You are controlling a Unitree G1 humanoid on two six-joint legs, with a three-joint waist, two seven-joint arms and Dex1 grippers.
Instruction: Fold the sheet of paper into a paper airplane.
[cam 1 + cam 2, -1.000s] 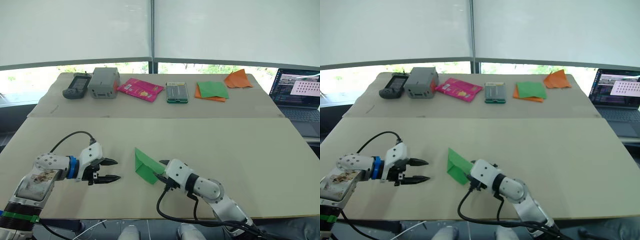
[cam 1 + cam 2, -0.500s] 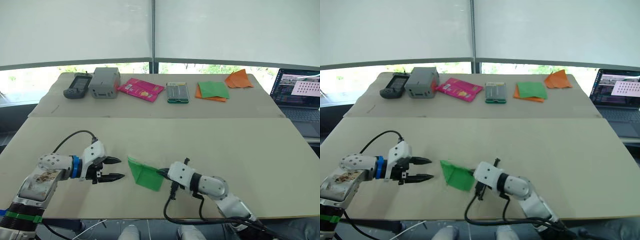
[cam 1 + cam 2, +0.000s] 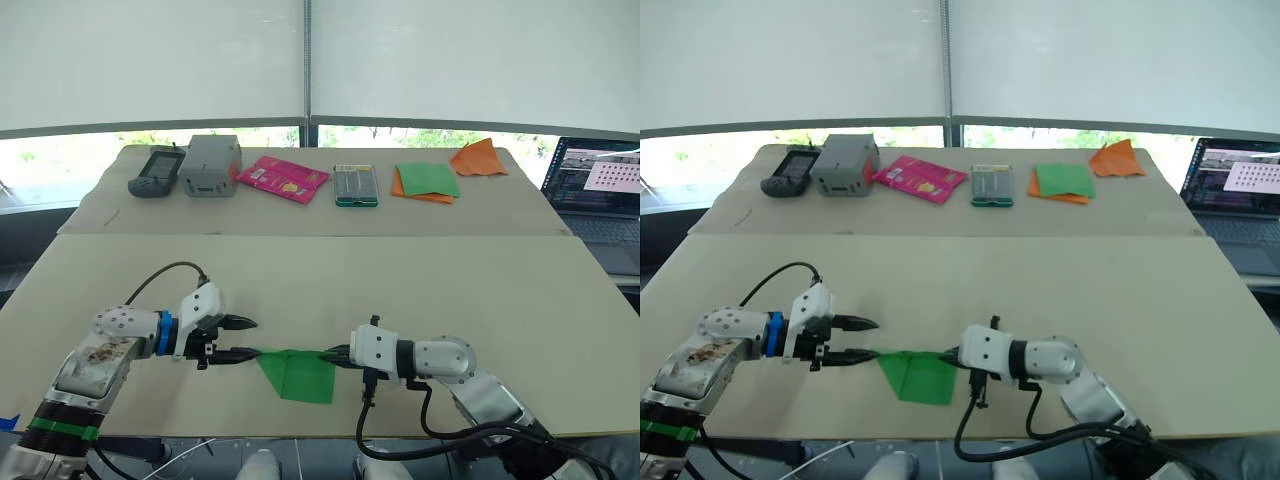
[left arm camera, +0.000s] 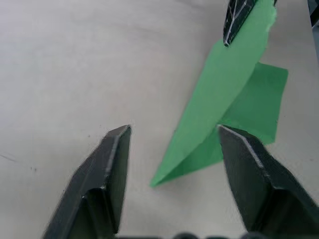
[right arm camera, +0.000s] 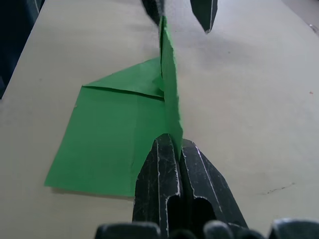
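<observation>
The sheet of paper (image 3: pixel 295 374) is bright green and partly folded. One part lies flat near the table's front edge, and a flap (image 5: pixel 169 84) stands up along a crease. My right gripper (image 3: pixel 330 355) is shut on the right end of that raised flap. My left gripper (image 3: pixel 240 339) is open just left of the paper, at its pointed left tip. In the left wrist view that tip (image 4: pixel 169 172) lies between the two spread fingers (image 4: pixel 113 159), not pinched. No paper airplane is in view.
Along the far table stand a black handheld device (image 3: pixel 152 172), a grey box (image 3: pixel 210 165), a pink packet (image 3: pixel 282 178), a small green case (image 3: pixel 354 185), a green sheet on orange paper (image 3: pixel 425 181) and crumpled orange paper (image 3: pixel 477 158). A laptop (image 3: pixel 598 190) sits at far right.
My right gripper has moved slightly right and holds the paper's raised flap. My left gripper has moved right, so its open fingers now straddle the paper's left tip.
</observation>
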